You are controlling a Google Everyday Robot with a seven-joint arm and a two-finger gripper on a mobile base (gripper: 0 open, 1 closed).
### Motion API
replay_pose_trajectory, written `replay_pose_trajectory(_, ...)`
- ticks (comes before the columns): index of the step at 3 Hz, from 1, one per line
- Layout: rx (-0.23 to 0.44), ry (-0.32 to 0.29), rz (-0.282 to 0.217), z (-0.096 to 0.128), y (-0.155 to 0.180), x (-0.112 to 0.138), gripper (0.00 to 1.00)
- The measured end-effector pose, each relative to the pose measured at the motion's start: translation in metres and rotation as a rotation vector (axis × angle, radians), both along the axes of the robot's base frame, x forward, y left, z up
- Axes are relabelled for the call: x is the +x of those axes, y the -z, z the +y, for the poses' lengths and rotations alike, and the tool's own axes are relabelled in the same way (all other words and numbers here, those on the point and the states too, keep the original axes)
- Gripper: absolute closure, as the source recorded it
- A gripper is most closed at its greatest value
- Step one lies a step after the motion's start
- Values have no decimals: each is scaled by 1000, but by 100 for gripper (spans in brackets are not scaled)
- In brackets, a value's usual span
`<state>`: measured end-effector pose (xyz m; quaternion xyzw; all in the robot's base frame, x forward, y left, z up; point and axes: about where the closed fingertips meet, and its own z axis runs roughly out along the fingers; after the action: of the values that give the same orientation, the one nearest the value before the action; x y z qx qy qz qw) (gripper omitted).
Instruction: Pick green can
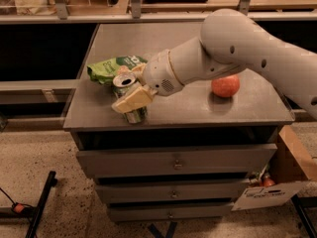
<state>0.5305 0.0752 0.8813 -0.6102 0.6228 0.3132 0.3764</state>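
Green can (124, 80) is the nearest thing on the grey cabinet top (198, 108). It stands upright close to the front edge, left of middle, with its silver top and open pull-tab hole facing up. Directly below that edge are the stacked grey drawers (174, 161), and a cardboard box (297, 162) sits on the floor at the cabinet's lower right.

The gripper (126, 89) is right at the can, with a cream-coloured part of it lying across the can's near side and covering the middle of the body. I cannot tell whether it is clamped on the can or only set around it. The can's base appears to rest on the cabinet top.

From the gripper, the white arm (237, 43) runs up and to the right, out of view. Just behind the can, touching or nearly so, lies a flat green snack bag (111, 66). Well to the right, partly under the arm, sits a round reddish-orange fruit (225, 86). Beyond the cabinet, a shelf rail (148, 18) crosses the background.
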Motion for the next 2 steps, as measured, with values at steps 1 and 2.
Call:
replay_pose_trajectory(1, 14, 8, 7, -7, -12, 3, 88)
replay_pose_trajectory(2, 6, 20, -21, -19, -37, 7, 100)
